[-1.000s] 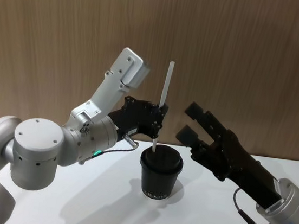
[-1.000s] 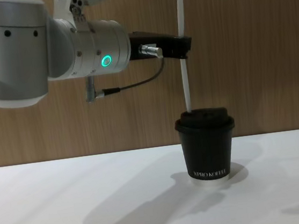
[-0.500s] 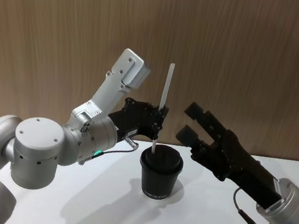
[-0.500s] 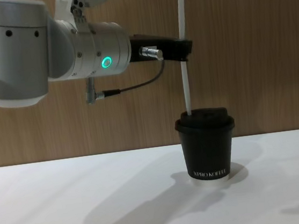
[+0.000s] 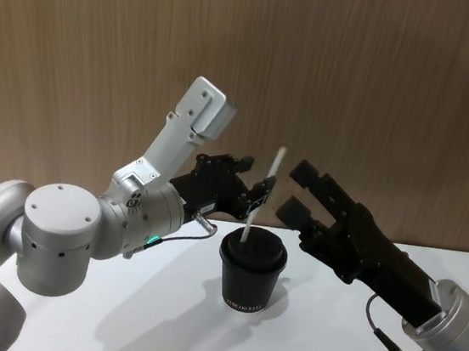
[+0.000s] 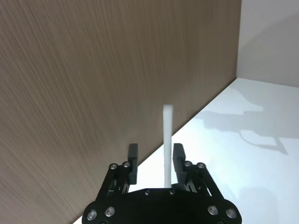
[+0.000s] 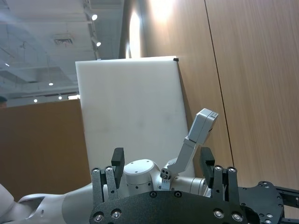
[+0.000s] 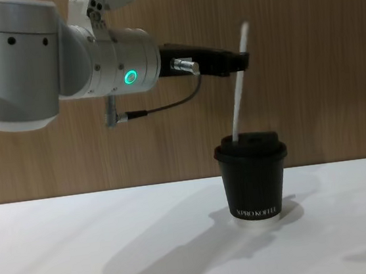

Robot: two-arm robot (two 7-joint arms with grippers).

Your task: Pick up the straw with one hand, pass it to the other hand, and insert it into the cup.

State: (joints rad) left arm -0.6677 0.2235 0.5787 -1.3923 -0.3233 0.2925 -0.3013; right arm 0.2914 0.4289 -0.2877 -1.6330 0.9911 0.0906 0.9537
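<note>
While the lid hides how deep the straw (image 5: 261,198) goes, you can see its lower end at the cup (image 5: 250,272) lid's left edge, and the upper part is smeared in the head view. Thin white straw, black domed-lid cup with white lettering on the white table (image 5: 316,348). Your left gripper (image 5: 251,196) is now spread apart, straw loose between the fingers (image 6: 132,161) in the wrist view. Half a second ago the straw stood upright and pinched; now it tilts right and sits lower. Your right gripper (image 5: 298,192) hangs open, holding nothing, just right of the cup.
</note>
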